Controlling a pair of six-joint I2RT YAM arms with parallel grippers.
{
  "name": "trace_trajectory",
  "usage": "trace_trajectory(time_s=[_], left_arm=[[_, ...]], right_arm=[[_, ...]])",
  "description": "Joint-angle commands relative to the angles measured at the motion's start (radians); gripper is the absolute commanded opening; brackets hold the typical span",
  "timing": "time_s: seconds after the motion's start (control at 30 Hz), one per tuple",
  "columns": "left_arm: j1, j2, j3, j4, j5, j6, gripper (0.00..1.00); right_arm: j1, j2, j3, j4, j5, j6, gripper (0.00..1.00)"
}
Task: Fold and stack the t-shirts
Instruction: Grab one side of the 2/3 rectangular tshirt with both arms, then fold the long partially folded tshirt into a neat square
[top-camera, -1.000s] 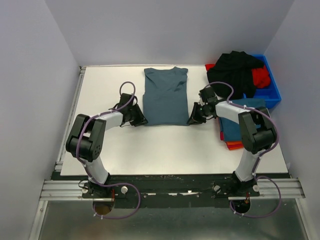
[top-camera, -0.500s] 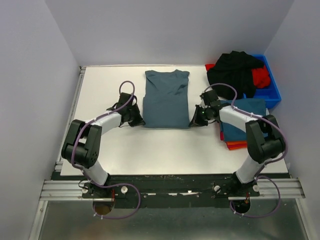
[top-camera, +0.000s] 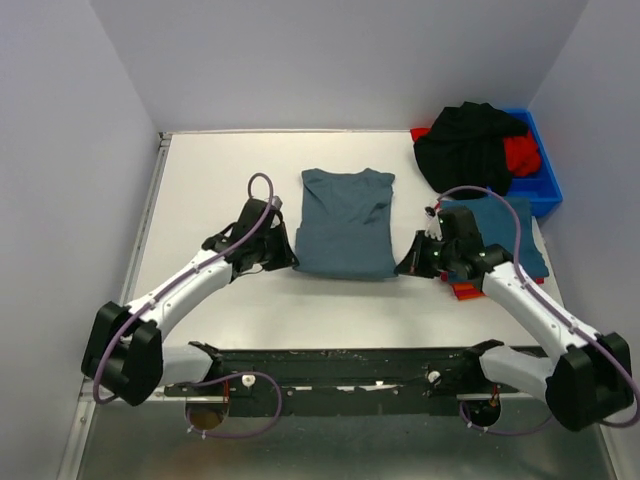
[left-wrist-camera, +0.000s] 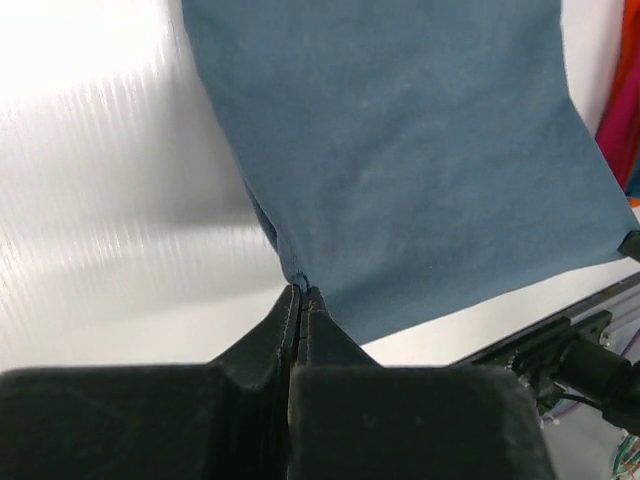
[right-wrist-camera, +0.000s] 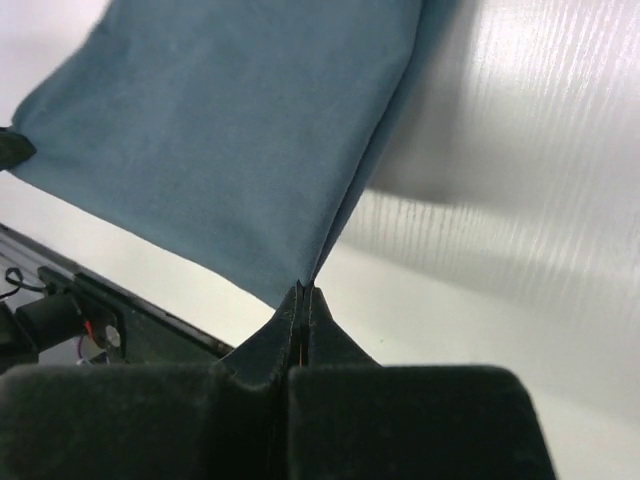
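Teal shirt (top-camera: 345, 222) with near edge lifted off table (top-camera: 200, 180), folded to narrow panel, held between both grippers.

Left arm (top-camera: 180, 290) raised, forward and inward from base, wrist well above table. Left gripper (top-camera: 288, 262) at shirt's near left corner, jaws pressed together on cloth edge. Shirt spreads ahead and right of fingertips.

Right arm (top-camera: 530, 300) raised the same way, reaching inward. Right gripper (top-camera: 403, 268) at near right corner, jaws clamped on hem. Cloth spreads ahead and left.

Stack of folded shirts (top-camera: 515, 222), blue on top, just behind right gripper's wrist. Beyond it, black shirt (top-camera: 465, 140) and red shirt (top-camera: 520, 152) heaped in blue bin (top-camera: 548, 190).
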Motion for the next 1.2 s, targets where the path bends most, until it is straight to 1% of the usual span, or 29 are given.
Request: trace_trajectory(time_s=[0.0,0.1,0.2,0.3,0.5,0.6,0.63,0.8,0.9,1.03,1.07,1.1,1.13,1.17], left_arm=[[-0.01,-0.093,0.027,-0.116,-0.047,-0.023,0.0],[0.001,-0.064,0.131,-0.164,-0.075,0.009,0.0],[0.036,0.007,0.243,-0.144,-0.051,0.016,0.0],[0.059,0.102,0.367,-0.141,-0.064,0.023,0.0],[0.141,0.361,0.589,-0.113,-0.068,0.019,0.0],[0.165,0.526,0.737,-0.116,-0.02,0.014,0.0],[0.173,0.57,0.808,-0.124,-0.009,0.014,0.0],[0.208,0.764,1.028,-0.138,0.031,0.003,0.0],[0.227,0.879,1.122,-0.112,0.098,-0.021,0.0],[0.239,0.961,1.16,-0.003,0.159,-0.078,0.0],[0.242,0.981,1.174,0.019,0.166,-0.084,0.02],[0.245,1.011,1.197,0.033,0.178,-0.093,0.17],[0.247,1.05,1.241,0.028,0.205,-0.093,0.5],[0.247,1.082,1.287,0.007,0.228,-0.086,0.75]], right_arm=[[0.005,-0.125,0.021,-0.131,0.035,-0.008,0.01],[-0.003,-0.109,0.116,-0.17,0.08,-0.017,0.01],[-0.03,-0.032,0.218,-0.153,0.078,-0.017,0.01],[-0.07,0.071,0.34,-0.125,0.063,-0.013,0.01],[-0.153,0.35,0.57,-0.082,0.029,0.006,0.01],[-0.172,0.523,0.689,-0.079,0.021,0.01,0.01],[-0.179,0.578,0.735,-0.085,0.015,0.012,0.01],[-0.213,0.808,0.964,-0.121,0.006,0.012,0.01],[-0.23,0.94,1.137,-0.185,0.014,0.013,0.01],[-0.261,1.066,1.294,-0.217,0.02,0.035,0.01],[-0.264,1.099,1.334,-0.217,0.012,0.035,0.01],[-0.267,1.144,1.383,-0.236,0.005,0.035,0.09],[-0.267,1.198,1.457,-0.283,0.012,0.033,0.31],[-0.265,1.232,1.524,-0.33,0.023,0.024,0.53]])
